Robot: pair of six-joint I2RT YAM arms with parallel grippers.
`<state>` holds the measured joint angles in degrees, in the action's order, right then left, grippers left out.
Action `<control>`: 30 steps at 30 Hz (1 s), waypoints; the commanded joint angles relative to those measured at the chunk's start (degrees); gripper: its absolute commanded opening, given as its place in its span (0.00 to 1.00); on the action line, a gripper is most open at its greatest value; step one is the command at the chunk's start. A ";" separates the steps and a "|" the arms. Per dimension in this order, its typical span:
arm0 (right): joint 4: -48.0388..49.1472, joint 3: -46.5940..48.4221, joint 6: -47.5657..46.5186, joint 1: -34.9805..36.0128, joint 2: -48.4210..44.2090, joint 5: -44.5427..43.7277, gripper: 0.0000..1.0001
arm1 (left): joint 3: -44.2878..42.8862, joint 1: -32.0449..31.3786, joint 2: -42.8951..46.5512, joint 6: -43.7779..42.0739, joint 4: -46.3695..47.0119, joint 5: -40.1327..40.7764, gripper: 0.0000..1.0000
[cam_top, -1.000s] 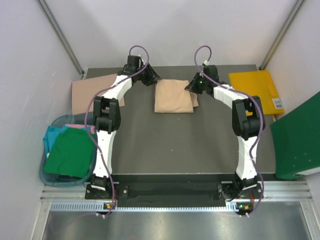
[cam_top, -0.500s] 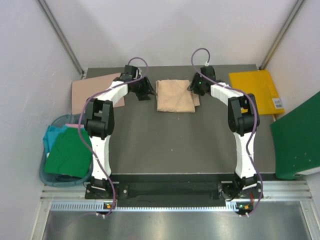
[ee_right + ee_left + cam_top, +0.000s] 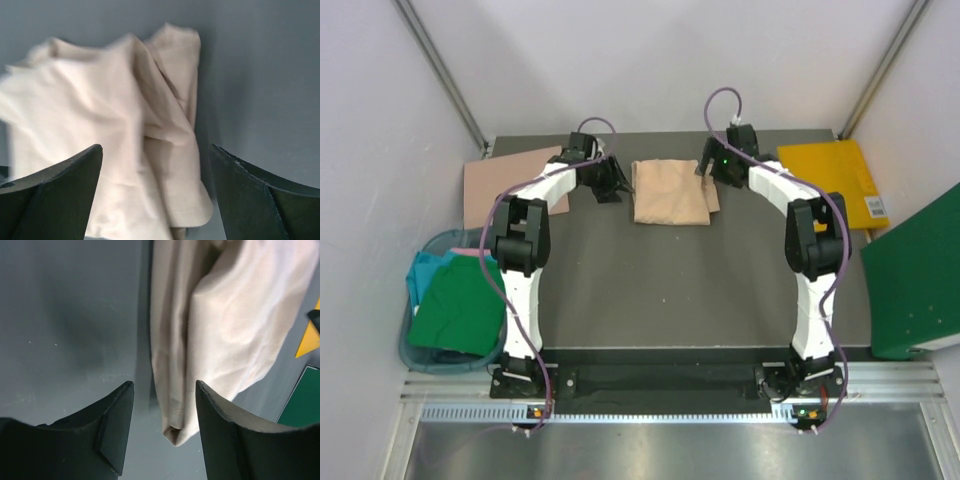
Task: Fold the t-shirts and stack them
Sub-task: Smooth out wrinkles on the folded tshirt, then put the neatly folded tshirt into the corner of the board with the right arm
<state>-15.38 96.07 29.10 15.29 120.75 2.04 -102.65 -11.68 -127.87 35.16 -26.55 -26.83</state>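
Flanking t-shirt, left fingers, right fingers parted

Dark grey table, matte top. A beige t-shirt lay at far centre, folded into a rough rectangle, with a loose layer sticking out past its right side; the wrist views showed creases and uneven edges. A pinkish-tan cloth lay flat at the far left corner, reaching over the table's left edge. A yellow flat sheet lay at the far right corner, with a white barcode label at its right edge. The three lay apart from one another.
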 commanded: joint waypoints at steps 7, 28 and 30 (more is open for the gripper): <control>-5.54 3.24 -0.62 1.85 7.74 2.61 0.88 | -1.94 0.34 0.43 -1.23 -1.14 -0.42 0.57; -33.29 -8.08 -10.65 7.03 0.99 -9.07 0.00 | -5.37 2.10 2.19 -8.52 -10.01 3.27 0.56; -35.15 -10.28 -10.12 7.04 -3.03 -8.99 0.00 | -5.10 2.10 2.10 -8.96 -10.10 3.19 0.56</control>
<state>-30.04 92.47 21.89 21.17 122.17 -4.97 -105.97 -10.04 -128.95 28.99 -34.50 -24.49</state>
